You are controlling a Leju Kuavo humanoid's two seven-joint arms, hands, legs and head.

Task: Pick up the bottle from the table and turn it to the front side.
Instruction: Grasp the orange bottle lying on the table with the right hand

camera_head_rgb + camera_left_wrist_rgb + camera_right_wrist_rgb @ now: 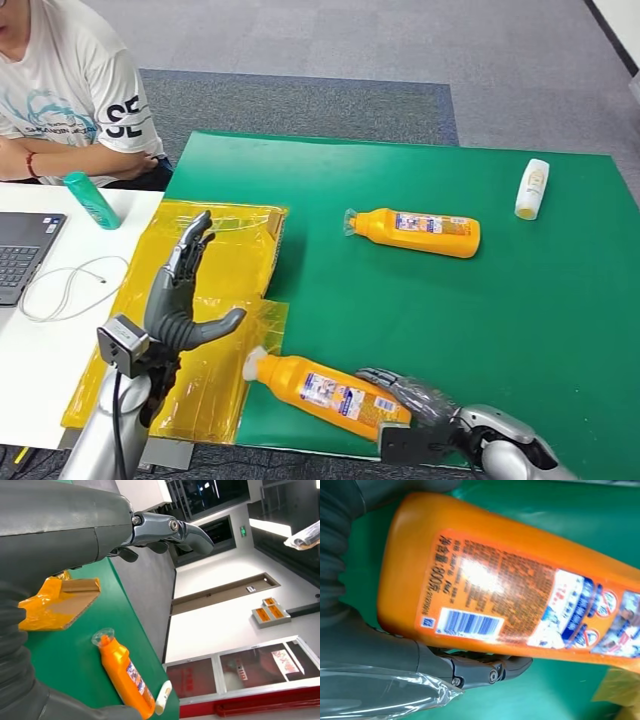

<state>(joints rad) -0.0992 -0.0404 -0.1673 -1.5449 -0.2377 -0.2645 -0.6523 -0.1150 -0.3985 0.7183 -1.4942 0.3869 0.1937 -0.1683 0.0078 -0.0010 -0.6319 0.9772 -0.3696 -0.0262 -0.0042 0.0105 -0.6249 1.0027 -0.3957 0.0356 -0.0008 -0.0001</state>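
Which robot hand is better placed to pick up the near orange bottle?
Right: the right robot hand already lies against the near orange bottle. The left robot hand hovers open over the yellow sheet.

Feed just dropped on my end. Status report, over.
Left hand raised, open, holding nothing. Right hand open around near orange bottle at its base, not gripping yet, barcode side up, bottle at table level. Nothing in the way.
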